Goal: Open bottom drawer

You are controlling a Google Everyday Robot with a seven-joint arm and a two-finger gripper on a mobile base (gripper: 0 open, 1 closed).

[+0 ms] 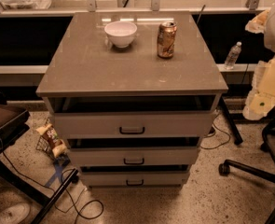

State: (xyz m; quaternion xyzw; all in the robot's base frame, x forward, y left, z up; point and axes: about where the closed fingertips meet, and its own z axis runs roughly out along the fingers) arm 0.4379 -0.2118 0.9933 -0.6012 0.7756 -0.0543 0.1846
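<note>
Though well apart from the bottom drawer (pixel 134 178), gripper (pixel 260 104) at right edge, opening unclear.

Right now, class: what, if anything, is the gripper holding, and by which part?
Nothing: the gripper is empty. Nothing touches the bottom drawer or its handle.
</note>
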